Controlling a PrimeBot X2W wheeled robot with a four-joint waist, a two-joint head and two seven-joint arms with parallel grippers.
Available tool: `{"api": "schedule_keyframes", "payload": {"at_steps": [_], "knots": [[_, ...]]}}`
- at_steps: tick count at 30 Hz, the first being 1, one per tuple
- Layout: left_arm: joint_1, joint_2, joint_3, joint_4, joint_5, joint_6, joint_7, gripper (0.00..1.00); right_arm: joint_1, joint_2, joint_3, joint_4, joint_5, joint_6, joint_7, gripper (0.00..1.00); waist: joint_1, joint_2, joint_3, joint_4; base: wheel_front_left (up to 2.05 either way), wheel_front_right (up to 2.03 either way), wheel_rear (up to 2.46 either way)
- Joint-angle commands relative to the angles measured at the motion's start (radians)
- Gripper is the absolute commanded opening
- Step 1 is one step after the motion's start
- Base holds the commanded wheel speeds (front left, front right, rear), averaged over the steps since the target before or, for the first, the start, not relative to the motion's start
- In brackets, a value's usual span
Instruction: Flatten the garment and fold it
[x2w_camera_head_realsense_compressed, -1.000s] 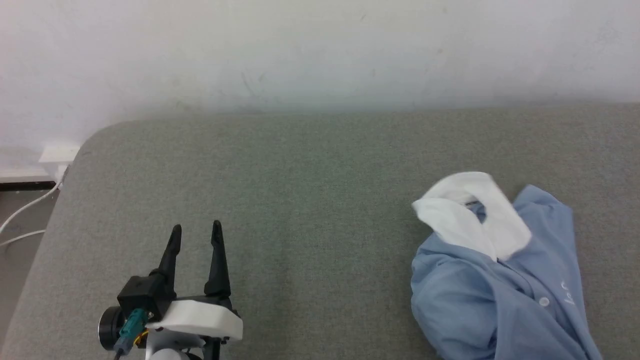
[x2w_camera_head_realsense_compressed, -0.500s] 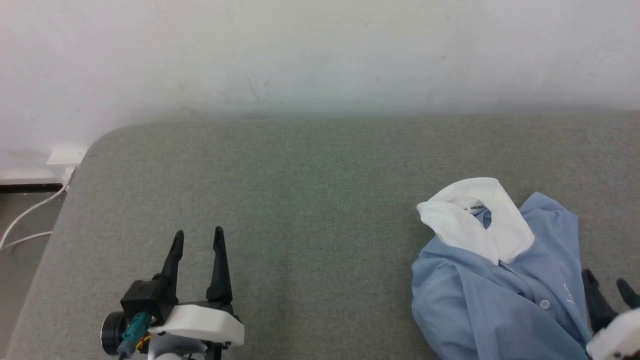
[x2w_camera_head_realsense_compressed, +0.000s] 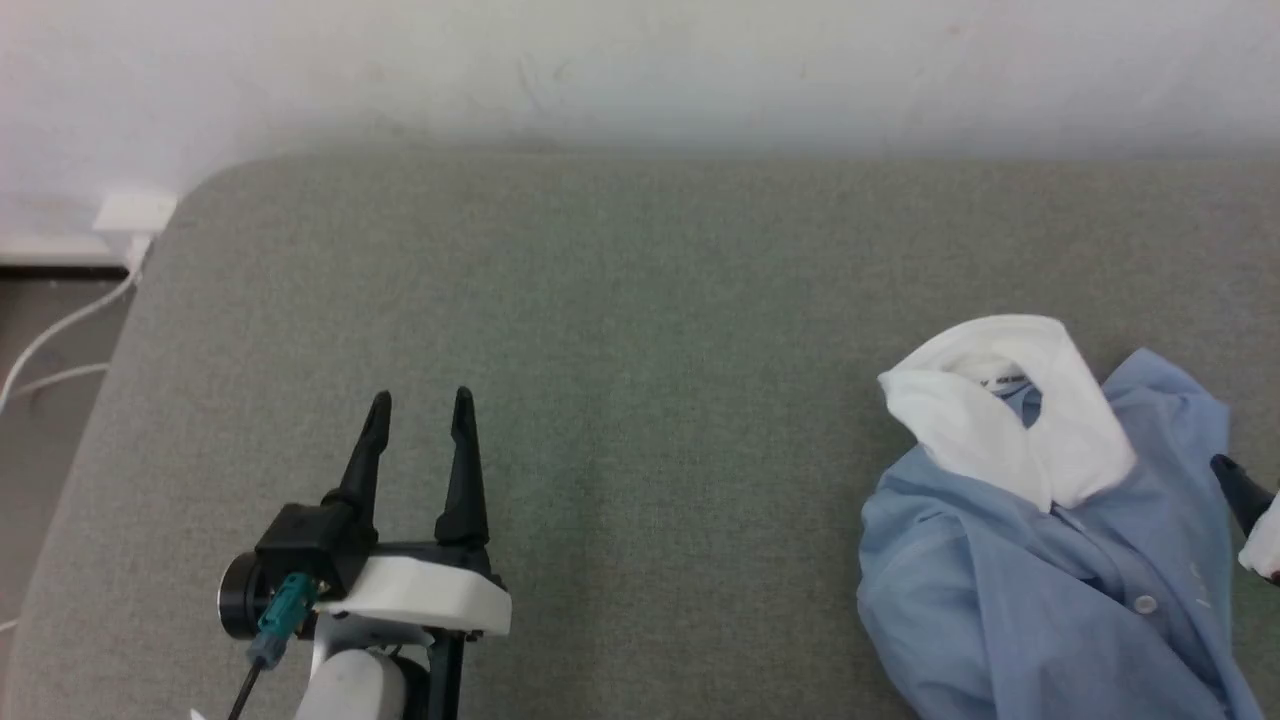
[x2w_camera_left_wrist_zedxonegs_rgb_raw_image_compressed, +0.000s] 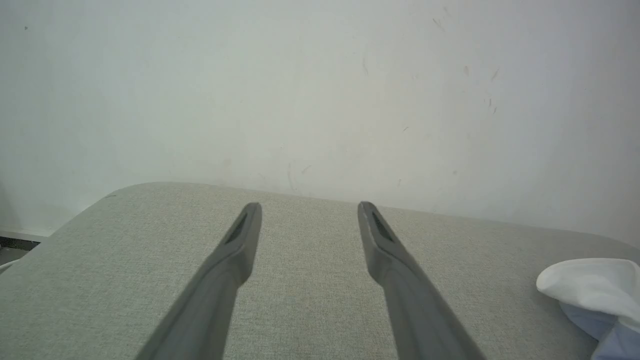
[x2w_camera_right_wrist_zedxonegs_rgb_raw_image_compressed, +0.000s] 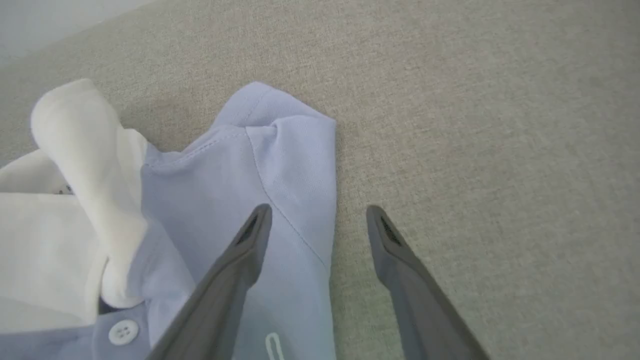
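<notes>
The garment (x2w_camera_head_realsense_compressed: 1010, 570) lies crumpled at the right of the grey surface: light blue knit with a white collar (x2w_camera_head_realsense_compressed: 1000, 410) bunched at its top and a small white button (x2w_camera_head_realsense_compressed: 1146, 604). The right wrist view shows its blue sleeve end (x2w_camera_right_wrist_zedxonegs_rgb_raw_image_compressed: 295, 160), the collar (x2w_camera_right_wrist_zedxonegs_rgb_raw_image_compressed: 75, 150) and the button (x2w_camera_right_wrist_zedxonegs_rgb_raw_image_compressed: 123, 331). My right gripper (x2w_camera_right_wrist_zedxonegs_rgb_raw_image_compressed: 318, 212) is open, its left finger over the sleeve's edge, its right finger over bare fabric; one dark fingertip (x2w_camera_head_realsense_compressed: 1238, 485) shows at the head view's right edge. My left gripper (x2w_camera_head_realsense_compressed: 418, 405) stands open and empty at the lower left, far from the garment (x2w_camera_left_wrist_zedxonegs_rgb_raw_image_compressed: 595, 295).
The grey padded surface (x2w_camera_head_realsense_compressed: 620, 330) runs to a rounded far-left corner, with a white wall (x2w_camera_head_realsense_compressed: 640, 60) close behind it. White cables (x2w_camera_head_realsense_compressed: 50, 350) and a wall socket (x2w_camera_head_realsense_compressed: 135, 212) sit beyond the left edge.
The head camera has tilted down, so the whole scene sits differently in the picture. My right gripper has come in at the right edge, beside the garment. The left gripper stays open.
</notes>
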Motion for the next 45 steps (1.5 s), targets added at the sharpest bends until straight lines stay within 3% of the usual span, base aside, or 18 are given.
{"api": "schedule_keyframes", "payload": {"at_steps": [1,7,8,10,16,21,29,34,35,36,37,45], "knots": [[-0.026,-0.003,-0.004,-0.006,0.009,-0.005,-0.005,1.00,-0.046,-0.013,0.013,0.056,0.013,-0.001,0.029,1.00,-0.0001,0.0000,0.079,0.025,0.00,0.00,0.00],[-0.048,-0.005,-0.003,0.001,0.010,-0.005,-0.005,1.00,-0.105,-0.014,0.041,0.205,0.056,-0.001,0.146,1.00,-0.0001,0.0000,0.112,0.031,0.00,0.00,0.00],[-0.048,-0.005,-0.002,0.003,0.011,-0.005,-0.005,1.00,-0.106,-0.009,0.041,0.220,0.066,-0.001,0.164,0.58,-0.0001,0.0000,0.112,0.031,0.00,0.00,0.00],[-0.048,-0.006,0.001,0.007,0.011,-0.005,-0.005,1.00,-0.106,0.000,0.048,0.235,0.083,-0.001,0.189,0.00,-0.0001,0.0000,0.106,0.029,0.00,0.00,0.00],[-0.039,-0.007,0.009,0.020,0.016,-0.004,-0.005,1.00,-0.103,-0.025,0.079,0.166,0.048,-0.001,0.030,0.00,-0.0001,0.0000,0.069,0.016,0.00,0.00,0.00],[-0.016,-0.007,0.015,0.030,0.016,-0.006,-0.005,1.00,-0.042,-0.031,0.189,-0.002,-0.030,-0.001,-0.089,0.00,-0.0001,0.0000,0.013,-0.002,0.00,0.00,0.00],[0.025,-0.008,0.025,0.034,0.014,-0.006,-0.005,1.00,0.258,0.002,0.467,-0.519,-0.100,-0.001,0.007,0.00,-0.0001,0.0000,-0.041,-0.039,0.00,0.00,0.00],[0.031,-0.008,0.021,0.037,0.010,-0.011,-0.005,1.00,0.430,0.048,0.569,-0.678,-0.050,-0.001,0.088,0.00,-0.0001,0.0000,-0.046,-0.043,0.00,0.00,0.00],[0.030,-0.008,0.021,0.037,0.010,-0.011,-0.005,1.00,0.448,0.055,0.573,-0.686,-0.045,-0.001,0.082,0.19,-0.0001,0.0000,-0.045,-0.044,0.00,0.00,0.00],[0.029,-0.008,0.020,0.037,0.010,-0.012,-0.005,1.00,0.460,0.060,0.576,-0.690,-0.044,-0.001,0.073,0.63,-0.0001,0.0000,-0.045,-0.043,0.00,0.00,0.00],[0.028,-0.008,0.019,0.039,0.010,-0.012,-0.005,1.00,0.468,0.067,0.576,-0.696,-0.042,-0.001,0.052,1.00,-0.0001,0.0000,-0.045,-0.042,0.00,0.00,0.00],[0.030,-0.008,0.025,0.044,0.010,-0.012,-0.005,1.00,0.473,0.098,0.518,-0.789,-0.046,-0.001,-0.106,1.00,-0.0001,0.0000,-0.048,-0.033,0.00,0.00,0.00]]}}
